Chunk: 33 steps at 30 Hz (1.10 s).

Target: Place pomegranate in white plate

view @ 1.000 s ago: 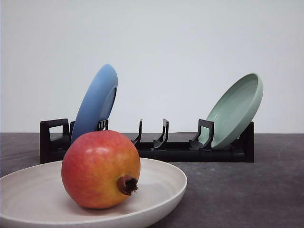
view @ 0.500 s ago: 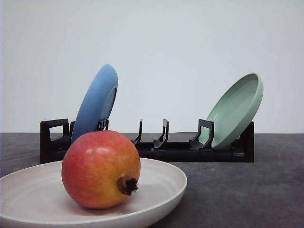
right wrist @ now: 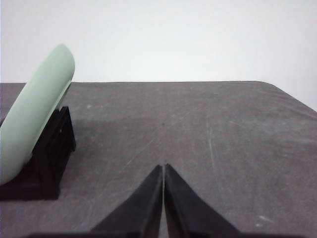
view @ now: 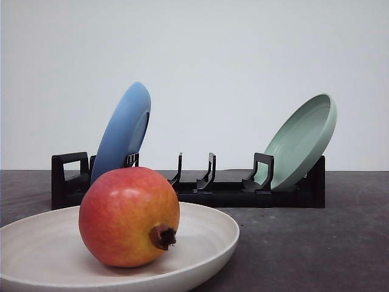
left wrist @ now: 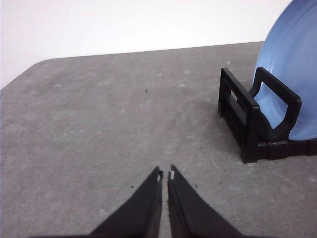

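The pomegranate point(view: 129, 216), red fading to yellow-orange with a dark calyx stub, rests inside the white plate point(view: 209, 234) at the near left of the front view. The plate lies flat on the dark grey table. My left gripper point(left wrist: 164, 174) is shut with nothing between its fingers, hovering over bare table beside the rack's end. My right gripper point(right wrist: 163, 167) is also shut and holds nothing, over bare table next to the rack's other end.
A black dish rack point(view: 200, 188) stands across the back of the table. A blue plate point(view: 121, 131) leans in its left slot and a pale mint-green plate point(view: 301, 141) leans in its right slot. The middle slots are vacant.
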Available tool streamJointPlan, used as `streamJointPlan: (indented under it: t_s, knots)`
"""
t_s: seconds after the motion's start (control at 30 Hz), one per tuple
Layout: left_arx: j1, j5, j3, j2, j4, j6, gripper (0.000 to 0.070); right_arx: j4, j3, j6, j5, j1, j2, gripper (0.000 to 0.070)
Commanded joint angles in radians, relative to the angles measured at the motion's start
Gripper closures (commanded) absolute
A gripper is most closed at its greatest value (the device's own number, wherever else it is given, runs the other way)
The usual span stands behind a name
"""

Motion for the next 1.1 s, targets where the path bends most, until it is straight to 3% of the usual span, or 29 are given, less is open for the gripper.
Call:
streamJointPlan:
  t_s: [0.0, 0.17, 0.33, 0.53, 1.07]
  knots:
    - [0.001, 0.002, -0.010, 0.000, -0.005, -0.003, 0.0700, -0.034, -0.003, 0.000, -0.020, -0.008, -0.021, 0.0700]
    - [0.001, 0.002, -0.010, 0.000, -0.005, -0.003, 0.0700, -0.143, -0.003, -0.012, -0.068, -0.013, -0.028, 0.0700]
    - [0.001, 0.002, -0.010, 0.000, -0.005, -0.003, 0.0700, -0.140, -0.003, -0.031, -0.095, -0.013, -0.028, 0.0700]
    - [0.001, 0.002, -0.010, 0.000, -0.005, -0.003, 0.0700, -0.140, -0.003, -0.107, -0.095, -0.013, -0.028, 0.0700]
    - [0.001, 0.002, -0.010, 0.000, -0.005, -0.003, 0.0700, -0.117, -0.003, -0.108, -0.091, -0.013, -0.028, 0.0700]
